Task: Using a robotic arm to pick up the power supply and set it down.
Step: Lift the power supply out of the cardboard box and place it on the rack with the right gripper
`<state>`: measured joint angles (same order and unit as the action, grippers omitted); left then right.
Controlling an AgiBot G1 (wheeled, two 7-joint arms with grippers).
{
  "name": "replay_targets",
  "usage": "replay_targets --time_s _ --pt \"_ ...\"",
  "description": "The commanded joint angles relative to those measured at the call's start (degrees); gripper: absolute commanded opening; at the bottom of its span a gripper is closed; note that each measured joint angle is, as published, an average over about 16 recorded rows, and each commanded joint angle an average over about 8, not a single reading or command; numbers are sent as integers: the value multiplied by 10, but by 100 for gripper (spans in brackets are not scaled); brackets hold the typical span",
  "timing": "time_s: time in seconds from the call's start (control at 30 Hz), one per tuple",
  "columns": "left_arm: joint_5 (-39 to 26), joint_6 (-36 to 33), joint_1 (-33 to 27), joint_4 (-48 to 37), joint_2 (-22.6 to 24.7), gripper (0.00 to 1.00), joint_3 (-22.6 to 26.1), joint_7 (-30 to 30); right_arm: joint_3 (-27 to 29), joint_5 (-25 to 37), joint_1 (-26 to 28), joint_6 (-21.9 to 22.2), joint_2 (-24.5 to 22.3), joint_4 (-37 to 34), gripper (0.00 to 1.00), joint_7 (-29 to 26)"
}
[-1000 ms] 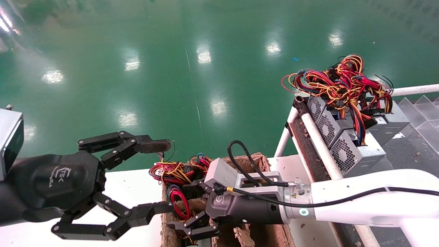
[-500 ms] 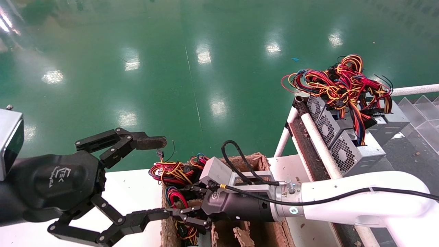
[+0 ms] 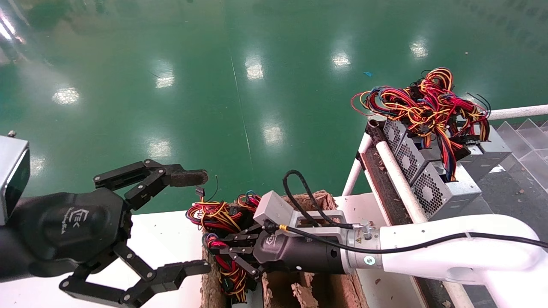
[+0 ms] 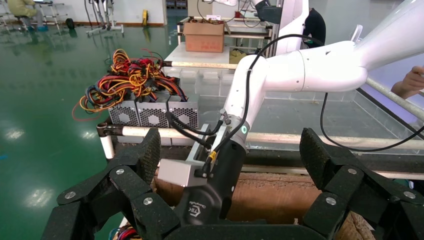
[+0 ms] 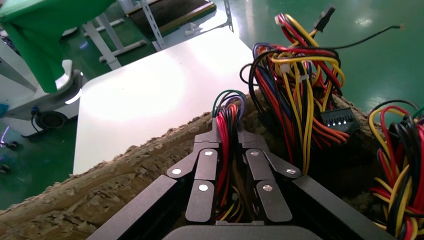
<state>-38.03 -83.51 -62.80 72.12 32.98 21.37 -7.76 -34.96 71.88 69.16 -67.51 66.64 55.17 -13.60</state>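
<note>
The white robotic arm (image 3: 449, 252) reaches in from the right over a brown pulp tray (image 3: 319, 197). Its black right gripper (image 3: 212, 247) is shut on the red, yellow and blue wire bundle (image 3: 214, 214) of the power supply. In the right wrist view the fingers (image 5: 205, 150) pinch red wires (image 5: 226, 120) between them, gripper (image 5: 228, 139). The power supply's grey box is hidden under the gripper and wires. My left gripper (image 3: 192, 223) hangs open over the white table (image 3: 158, 231), left of the tray. In the left wrist view the left gripper (image 4: 231, 150) frames the right arm's wrist.
Three more grey power supplies (image 3: 428, 184) with tangled wires (image 3: 428, 102) stand on a rack at the right behind a white rail (image 3: 396, 175). The same units (image 4: 150, 112) show in the left wrist view. Green floor lies beyond the table's far edge.
The right gripper was open above the tray; it pushed left into the wires and closed on the bundle. The left gripper opened wider.
</note>
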Motion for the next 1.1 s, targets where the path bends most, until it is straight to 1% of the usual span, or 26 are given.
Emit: replay_targets --time_s 0.03,0.2,0.37,0.63,0.77,0.93,1.1 --pt "0 0 0 0 0 100 0 0 2 -4 0 -3 -1 -2 0 3" --pt "0 0 0 0 0 100 0 0 24 -41 -1 -21 -19 12 0 7" --pt "0 0 0 0 0 100 0 0 56 -90 -7 -39 -51 40 0 7" --pt "0 0 0 0 0 100 0 0 125 -178 -16 -54 -120 93 0 -1" --pt "0 0 0 0 0 100 0 0 166 -225 -14 -62 -160 108 0 -1" --pt "0 0 0 0 0 100 0 0 212 -269 10 -73 -208 105 0 4" --pt "0 0 0 0 0 100 0 0 243 -274 58 -72 -250 80 0 14"
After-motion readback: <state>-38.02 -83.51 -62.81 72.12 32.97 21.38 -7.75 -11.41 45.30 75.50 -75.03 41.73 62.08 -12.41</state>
